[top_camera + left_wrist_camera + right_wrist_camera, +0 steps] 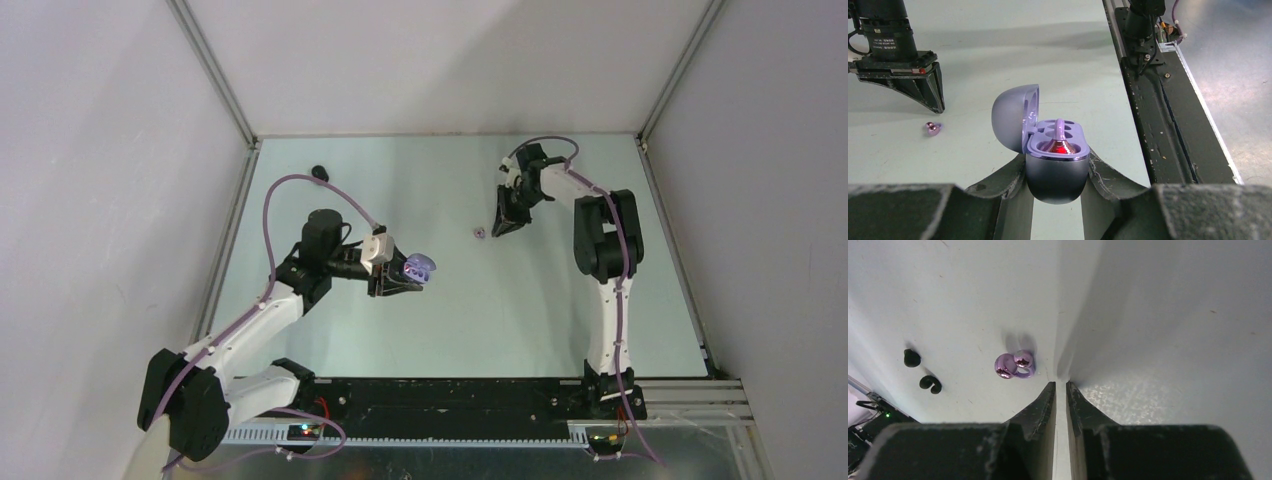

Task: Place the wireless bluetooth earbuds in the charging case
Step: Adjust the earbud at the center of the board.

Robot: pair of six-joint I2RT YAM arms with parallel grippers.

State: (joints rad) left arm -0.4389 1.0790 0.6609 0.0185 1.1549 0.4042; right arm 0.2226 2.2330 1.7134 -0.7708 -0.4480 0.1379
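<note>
My left gripper point(400, 283) is shut on the purple charging case point(1057, 172) and holds it upright above the table. The case lid point(1015, 117) stands open. One pale purple earbud point(1060, 137) sits in a slot over a red light. The case also shows in the top view point(421, 266). A second purple earbud point(1014, 365) lies on the table just left of my right gripper point(1061, 384), whose fingers are nearly together and empty. This earbud also shows from above point(479, 233). Two black earbuds point(911, 358) point(930, 384) lie farther off.
The black earbuds appear as one dark spot by the far left wall point(319, 172). White enclosure walls with metal posts point(215, 70) ring the table. A black base rail point(1148, 100) runs along the near edge.
</note>
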